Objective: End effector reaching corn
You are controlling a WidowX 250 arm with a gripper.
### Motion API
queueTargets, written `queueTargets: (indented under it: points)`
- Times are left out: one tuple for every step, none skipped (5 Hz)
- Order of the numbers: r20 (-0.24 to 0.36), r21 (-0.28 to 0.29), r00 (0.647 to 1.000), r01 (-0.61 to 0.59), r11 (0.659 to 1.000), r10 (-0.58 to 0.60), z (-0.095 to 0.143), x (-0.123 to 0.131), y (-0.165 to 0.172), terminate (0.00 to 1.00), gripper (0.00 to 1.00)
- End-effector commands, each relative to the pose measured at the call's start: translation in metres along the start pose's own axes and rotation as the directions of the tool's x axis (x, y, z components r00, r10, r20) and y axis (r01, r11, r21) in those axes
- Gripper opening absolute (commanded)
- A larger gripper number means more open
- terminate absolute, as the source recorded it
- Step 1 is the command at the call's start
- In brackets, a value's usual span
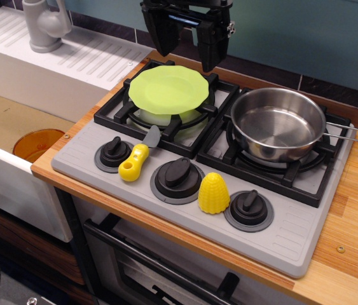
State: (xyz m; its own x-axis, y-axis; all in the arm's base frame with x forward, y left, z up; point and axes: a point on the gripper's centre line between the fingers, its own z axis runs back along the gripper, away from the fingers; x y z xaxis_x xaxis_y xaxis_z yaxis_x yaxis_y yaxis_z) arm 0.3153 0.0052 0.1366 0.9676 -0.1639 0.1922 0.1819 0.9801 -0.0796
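Two dark fingers of the end effector (187, 46) hang apart, holding nothing, above the far edge of the green plate (168, 87) on the toy stove (293, 244). The corn (213, 192) stands upright well in front of that plate, on the stove's grey front panel, just beside the rightmost knob (249, 206) and close to the middle knob (177, 176). A good reach would probably carry the fingers forward over the plate and slightly right before descending, keeping the jaws wide enough to straddle the ribbed dome. The yellow-handled utensil (137, 159), nearer the plate, should be avoided, and the steel pan (278, 122) to the plate's right leaves little margin for drifting.
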Motion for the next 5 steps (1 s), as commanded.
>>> queueTargets:
  points:
    - [0.0, 0.0, 1.0, 0.0, 1.0, 0.0, 0.0, 0.0, 0.0, 0.0, 1.0]
    - [0.036, 0.058, 0.997, -0.063, 0.996, 0.061, -0.001, -0.021, -0.031, 0.0, 1.0]
    - [0.06, 0.098, 0.993, -0.105, 0.99, 0.099, -0.001, -0.029, -0.052, 0.0, 1.0]
    - [0.113, 0.134, 0.985, -0.144, 0.98, 0.13, -0.012, -0.034, -0.076, 0.0, 1.0]
    - [0.177, 0.144, 0.977, -0.143, 0.979, 0.117, -0.032, -0.039, -0.085, 0.0, 1.0]
